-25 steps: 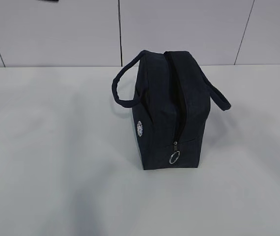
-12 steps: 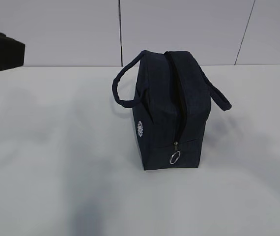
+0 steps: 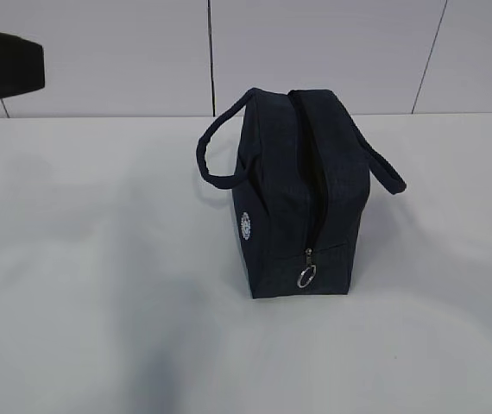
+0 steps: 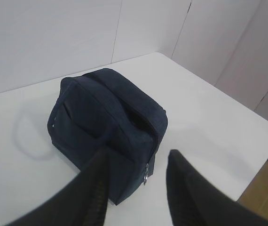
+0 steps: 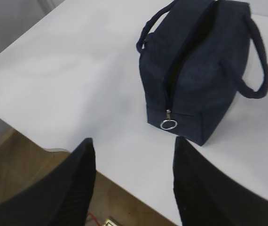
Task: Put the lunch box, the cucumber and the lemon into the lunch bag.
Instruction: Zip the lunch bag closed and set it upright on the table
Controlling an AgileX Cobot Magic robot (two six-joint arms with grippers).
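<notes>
The lunch bag (image 3: 302, 198) is dark navy and stands upright mid-table, one loop handle hanging to each side. Its top zipper runs as a narrow dark line down to a metal ring pull (image 3: 307, 276) at the near end, and no lining shows. A small white logo (image 3: 246, 226) is on its left face. The left gripper (image 4: 138, 155) hovers open and empty well to the left of the lunch bag (image 4: 106, 113). My right gripper (image 5: 134, 141) is open and empty over the table's near edge, short of the lunch bag (image 5: 204, 70). The lunch box, cucumber and lemon are out of view.
A dark piece of the left arm (image 3: 4, 65) juts in at the upper left of the exterior view. White wall panels (image 3: 315, 52) stand behind the table. Wooden floor (image 5: 30, 179) shows past the table edge, and again at the corner (image 4: 265, 188).
A dark part of the left arm has come into the exterior view at the upper left. The bag has not moved.
</notes>
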